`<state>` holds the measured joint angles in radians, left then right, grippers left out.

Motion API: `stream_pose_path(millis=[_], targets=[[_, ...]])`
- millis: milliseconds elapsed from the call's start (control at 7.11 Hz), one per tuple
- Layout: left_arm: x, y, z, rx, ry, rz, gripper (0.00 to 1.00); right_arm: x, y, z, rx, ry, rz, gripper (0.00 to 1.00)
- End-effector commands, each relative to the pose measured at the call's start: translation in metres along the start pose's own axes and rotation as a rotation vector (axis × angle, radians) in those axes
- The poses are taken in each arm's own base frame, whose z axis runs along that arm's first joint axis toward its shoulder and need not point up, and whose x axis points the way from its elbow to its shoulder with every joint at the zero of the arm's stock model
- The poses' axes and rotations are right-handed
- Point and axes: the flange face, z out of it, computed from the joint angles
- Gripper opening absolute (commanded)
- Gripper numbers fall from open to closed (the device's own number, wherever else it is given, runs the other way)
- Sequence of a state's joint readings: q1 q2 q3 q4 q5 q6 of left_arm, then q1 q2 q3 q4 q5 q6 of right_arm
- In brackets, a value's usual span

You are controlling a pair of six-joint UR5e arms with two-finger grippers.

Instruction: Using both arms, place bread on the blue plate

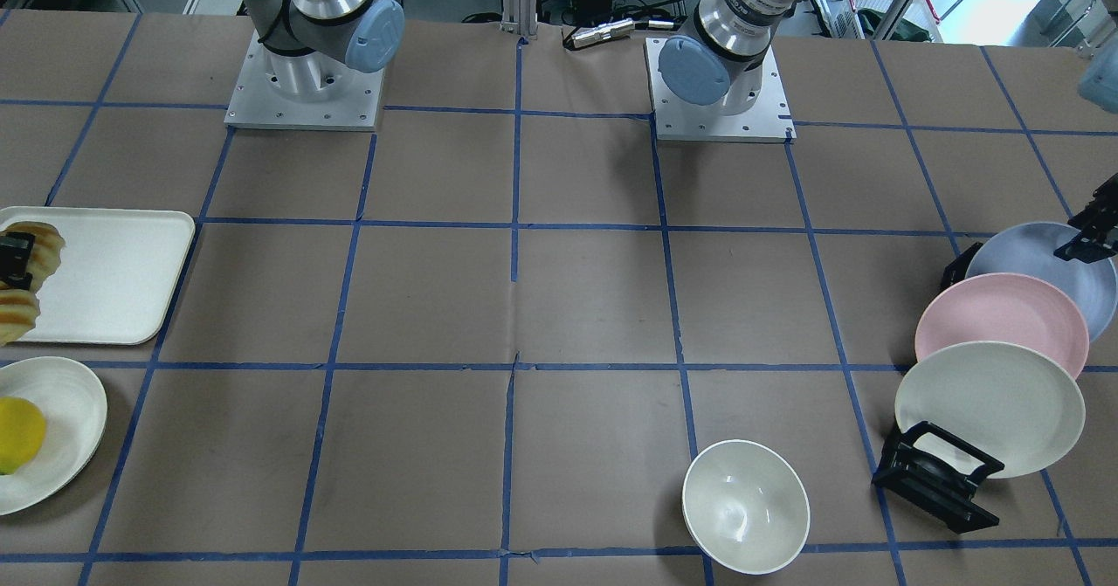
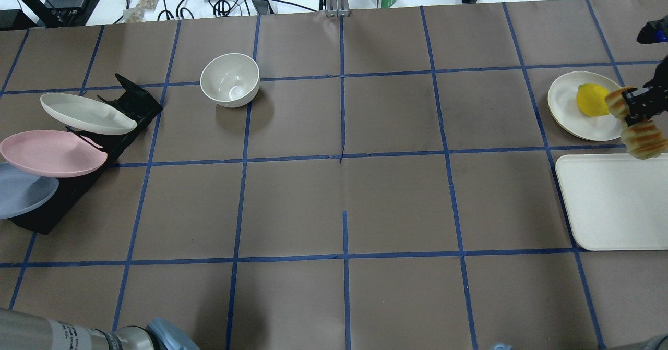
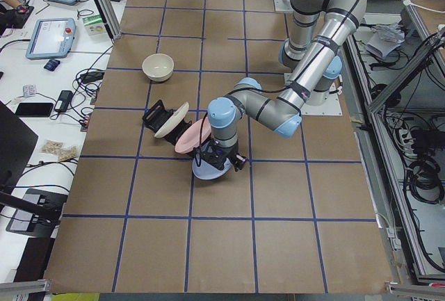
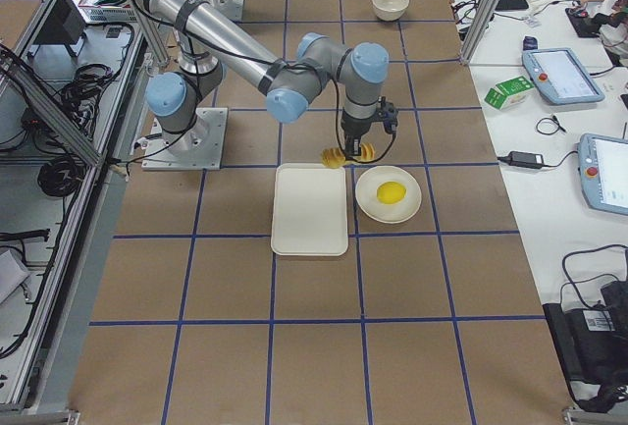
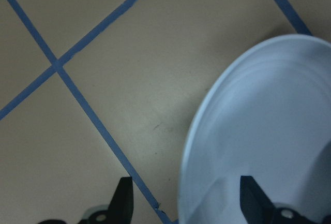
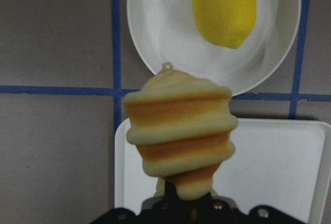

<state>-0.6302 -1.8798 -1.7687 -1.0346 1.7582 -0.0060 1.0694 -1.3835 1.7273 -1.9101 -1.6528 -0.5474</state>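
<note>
Yellow-orange and ridged, with pale edges, the toy bread loaf (image 6: 178,136) hangs in the black two-finger right gripper (image 2: 639,102). The jaws are closed on its middle. It looks lifted clear of the table, above the near edge of the cream rectangular tray (image 2: 610,204), just beside the round white plate (image 6: 155,27) that carries the yellow lemon-like fruit (image 6: 225,6). A mid-body pinch probably suits a long soft loaf, since neither end droops much.

At the far end of the table, the round pale blue-lavender plate (image 5: 258,120) leans in the black dish rack (image 2: 68,183). It sits behind the round pink plate (image 2: 49,152) and the round cream-white plate (image 2: 86,112). The black two-finger left gripper (image 5: 189,203) stands at it with its jaws apart, holding nothing. The wrist view shows the plate's rim lying between the two fingertips (image 5: 124,200), so a squeeze on the edge seems the step in hand. The plate most likely has to come out of the rack and lie flat before the bread loaf can rest on it, which would explain why the loaf waits well apart from it.

A round white bowl (image 2: 229,79) sits alone near the table's far side.

Writing is scarce. The left arm carries a white label with a square code, and a green-and-white carton stands beyond the table — the print on both is too small to read.
</note>
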Motion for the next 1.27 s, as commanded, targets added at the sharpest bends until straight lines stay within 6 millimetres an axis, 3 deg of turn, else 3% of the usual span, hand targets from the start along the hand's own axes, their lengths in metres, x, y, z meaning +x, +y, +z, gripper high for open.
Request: stream_pose_path(millis=[0, 141, 422, 562, 703, 844, 1125], targets=[[-0.001, 0.001, -0.002, 0.0, -0.001, 0.0, 0.45, -0.055, -0.016, -0.009, 0.02, -0.021, 0.022, 0.0], [-0.002, 0.001, -0.004, 0.003, -0.001, 0.0, 0.45, -0.057, -0.016, -0.01, 0.024, -0.024, 0.019, 0.0], [-0.002, 0.002, -0.007, 0.006, -0.001, -0.001, 0.34, -0.062, -0.017, -0.013, 0.035, -0.037, 0.014, 0.0], [-0.002, 0.003, -0.007, -0.003, -0.001, 0.002, 0.19, -0.062, -0.017, -0.013, 0.035, -0.037, 0.016, 0.0], [-0.003, 0.005, -0.009, -0.014, -0.003, 0.003, 0.13, -0.066, -0.015, -0.019, 0.047, -0.037, 0.015, 0.0], [-0.003, 0.005, -0.01, -0.011, -0.004, 0.002, 0.12, -0.086, -0.018, -0.023, 0.058, -0.047, 0.041, 0.0], [-0.004, 0.005, -0.014, -0.021, -0.006, 0.006, 0.04, -0.149, -0.024, -0.029, 0.06, -0.049, 0.062, 0.0]])
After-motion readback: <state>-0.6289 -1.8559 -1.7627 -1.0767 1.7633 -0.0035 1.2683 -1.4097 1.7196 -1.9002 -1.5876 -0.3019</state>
